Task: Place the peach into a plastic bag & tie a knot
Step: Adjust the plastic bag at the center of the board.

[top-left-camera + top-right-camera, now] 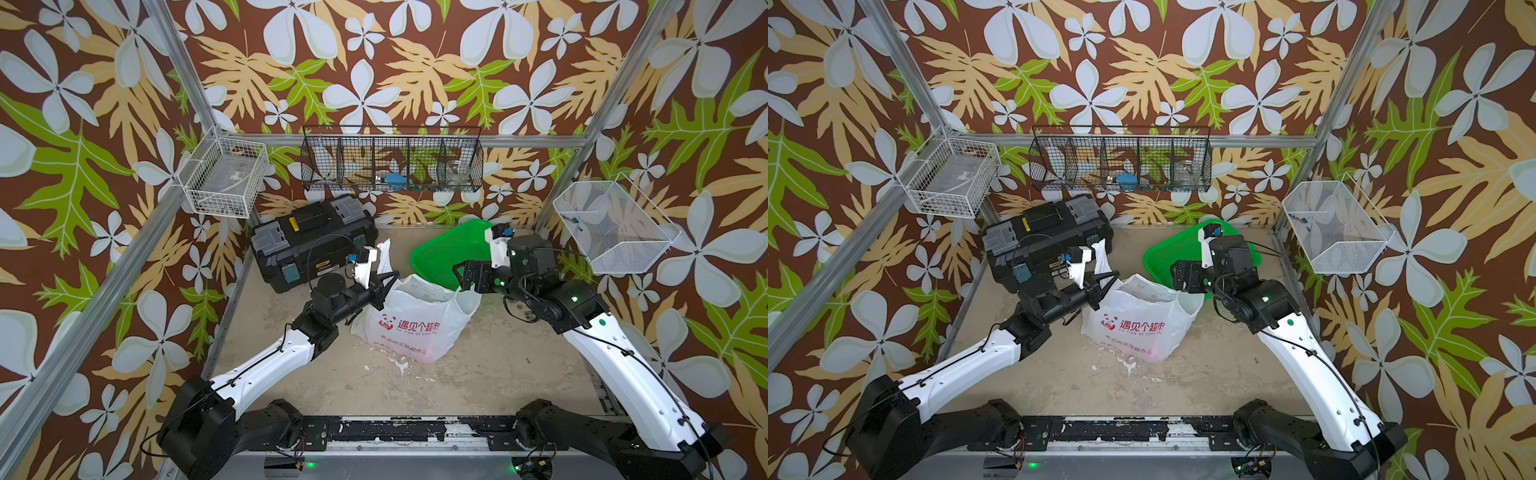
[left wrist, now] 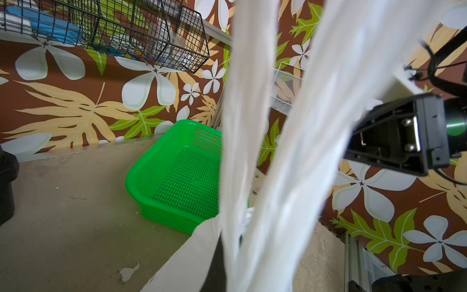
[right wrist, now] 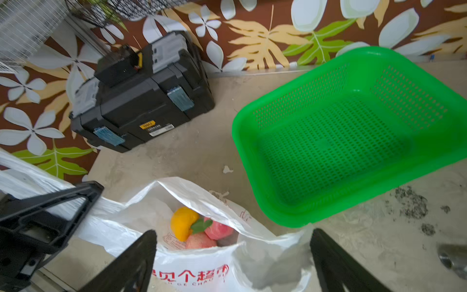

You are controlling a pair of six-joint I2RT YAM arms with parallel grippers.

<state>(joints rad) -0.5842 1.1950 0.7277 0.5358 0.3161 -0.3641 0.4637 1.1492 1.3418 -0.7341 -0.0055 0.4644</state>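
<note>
Left end effector (image 1: 390,276) grips a raised handle (image 1: 384,253) of the plastic bag (image 1: 411,328).

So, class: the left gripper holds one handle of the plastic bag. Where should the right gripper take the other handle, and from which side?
Likely the free handle at the plastic bag's right edge, pinched from above: it droops beside the open mouth, just under the open right gripper.

The thin white plastic bag (image 1: 415,328) stands crumpled with its mouth open, red print and panda logo facing front. One handle (image 1: 384,251) is stretched upward. A pink peach (image 3: 218,228) lies inside, near the bottom.
</note>
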